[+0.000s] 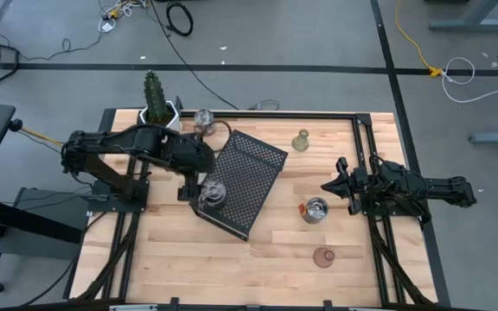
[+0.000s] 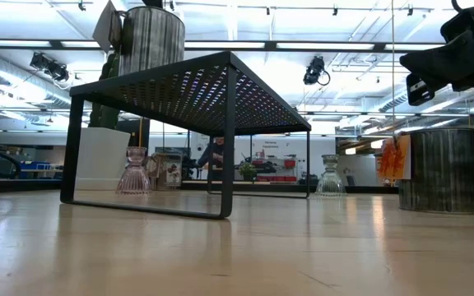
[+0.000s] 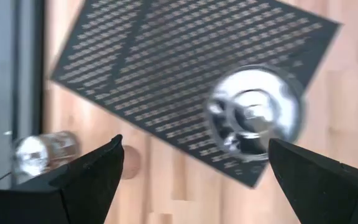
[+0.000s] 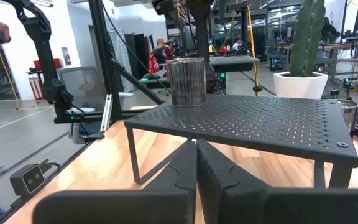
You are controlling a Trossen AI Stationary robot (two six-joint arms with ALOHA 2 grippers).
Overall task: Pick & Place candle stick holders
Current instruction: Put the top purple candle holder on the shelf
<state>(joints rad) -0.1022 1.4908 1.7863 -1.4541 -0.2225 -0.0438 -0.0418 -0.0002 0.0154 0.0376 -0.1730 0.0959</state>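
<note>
A shiny silver can stands upright on the near left corner of the black perforated tray [image 1: 249, 177]. My left gripper [image 1: 195, 188] [image 3: 194, 142] hovers open above it, touching nothing. On the bare table stand a pinkish glass holder [image 1: 203, 118] [image 2: 135, 171], an olive-yellow one [image 1: 301, 141], a second silver can [image 1: 316, 210] [image 2: 443, 168] and a pinkish-brown holder [image 1: 323, 257]. My right gripper [image 1: 328, 185] [image 4: 196, 149] waits shut and level at the table's right side.
A white hexagonal pot with a cactus [image 1: 156, 105] stands at the far left, next to the pinkish holder. The tray [image 2: 196, 82] is raised on thin legs, with open space beneath it. Dark rails [image 1: 366, 173] run along the table's sides.
</note>
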